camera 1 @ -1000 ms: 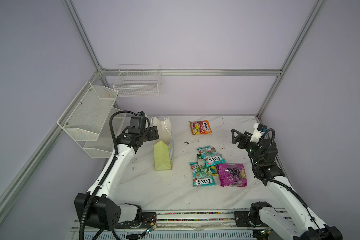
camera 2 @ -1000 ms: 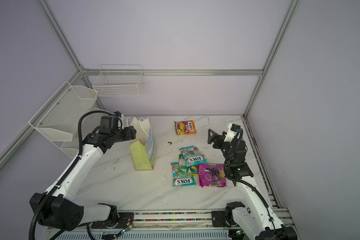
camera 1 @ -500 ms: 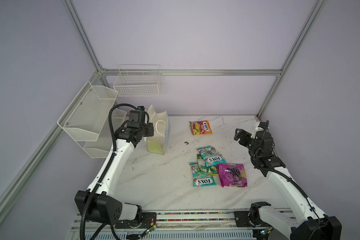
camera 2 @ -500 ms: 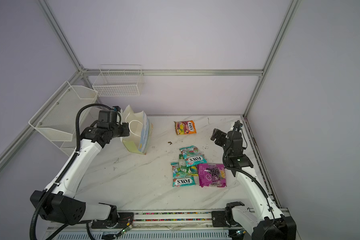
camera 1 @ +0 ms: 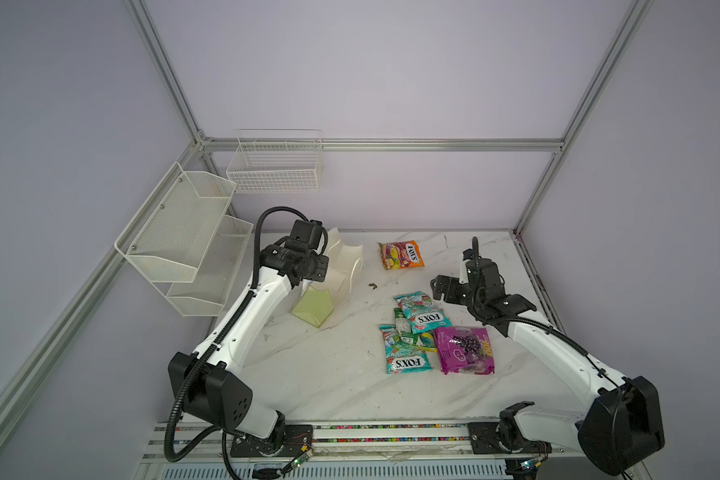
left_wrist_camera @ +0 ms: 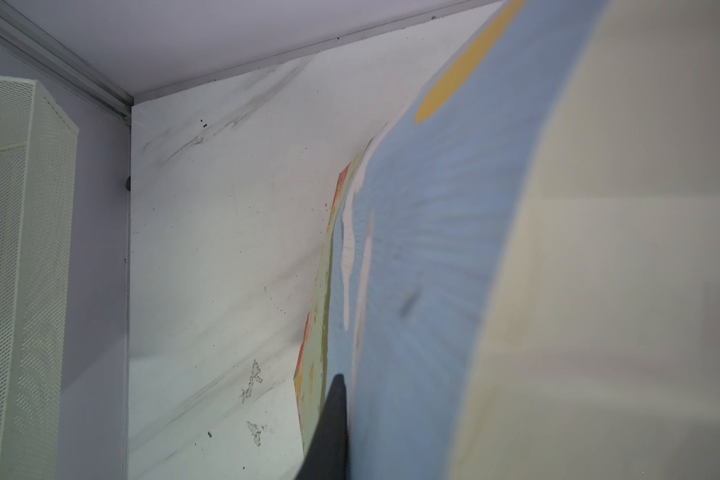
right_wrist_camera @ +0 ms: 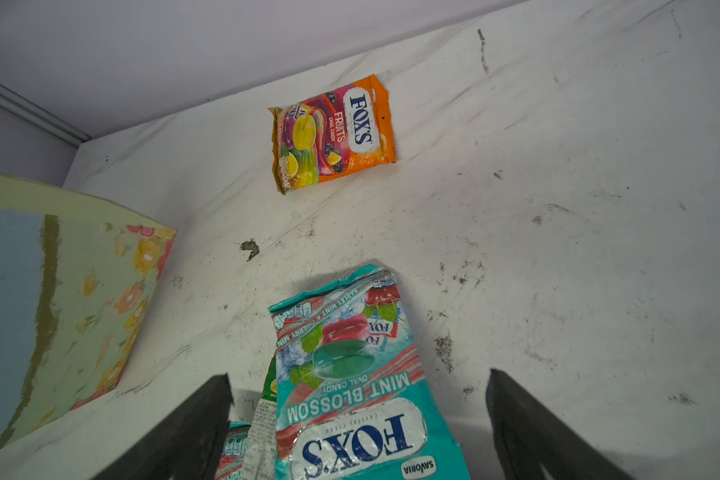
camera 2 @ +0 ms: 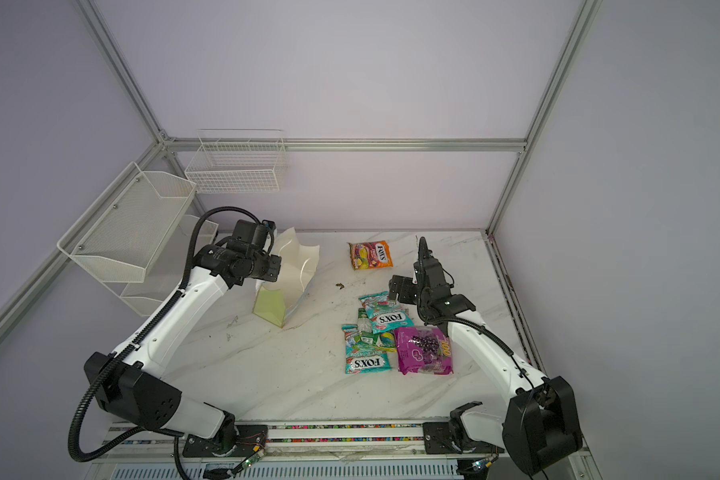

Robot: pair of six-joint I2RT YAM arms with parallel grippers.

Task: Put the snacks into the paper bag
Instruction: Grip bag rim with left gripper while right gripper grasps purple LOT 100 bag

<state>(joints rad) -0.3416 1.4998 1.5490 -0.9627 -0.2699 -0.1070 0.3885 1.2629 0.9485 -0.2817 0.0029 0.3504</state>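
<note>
In a top view the left gripper is clamped on the rim of the tilted paper bag. The snacks lie right of the bag, nearest the right gripper. In the right wrist view its jaws stand apart, with the teal packet lengthwise between them.

We find soft, even light from overhead in both top views. The lilac walls are flat and free of glare, and the pale bench carries only faint grey shadows beneath the arms. The frame rails run straight to the corners. In the left wrist view the paper bag is so close that its blue print and cream edge smear into blur, while the bench behind stays sharp. The right wrist view is crisp. The lettering on the teal packet reads clearly, with small glints on its crinkled plastic, and the dark fingers of the right end effector look soft-edged.
</note>
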